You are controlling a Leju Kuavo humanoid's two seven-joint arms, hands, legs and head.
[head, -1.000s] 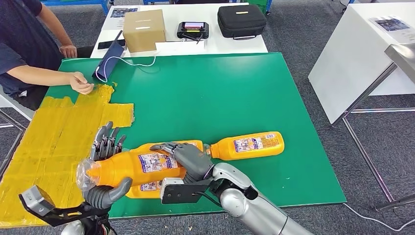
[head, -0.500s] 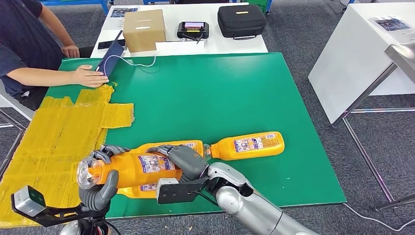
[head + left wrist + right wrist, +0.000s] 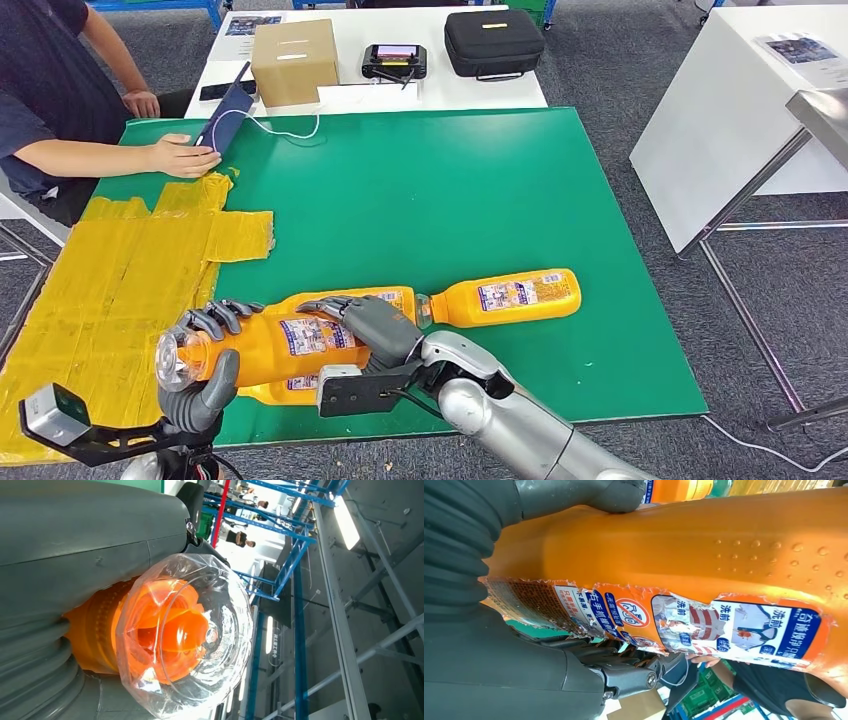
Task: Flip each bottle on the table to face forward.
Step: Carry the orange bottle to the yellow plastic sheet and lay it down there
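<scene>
your left hand (image 3: 200, 372) has just closed round the held bottle (image 3: 290, 345) at 7 o'clock — right hand (image 3: 375, 328) grips too — flip is underway.

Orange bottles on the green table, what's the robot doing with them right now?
The robot holds one orange bottle in both hands: its left hand grips the clear-capped end and its right hand wraps the body. Another bottle lies on its side on the green table, and more lie beside and under the held one. A person's hand rests at the far left corner.
</scene>
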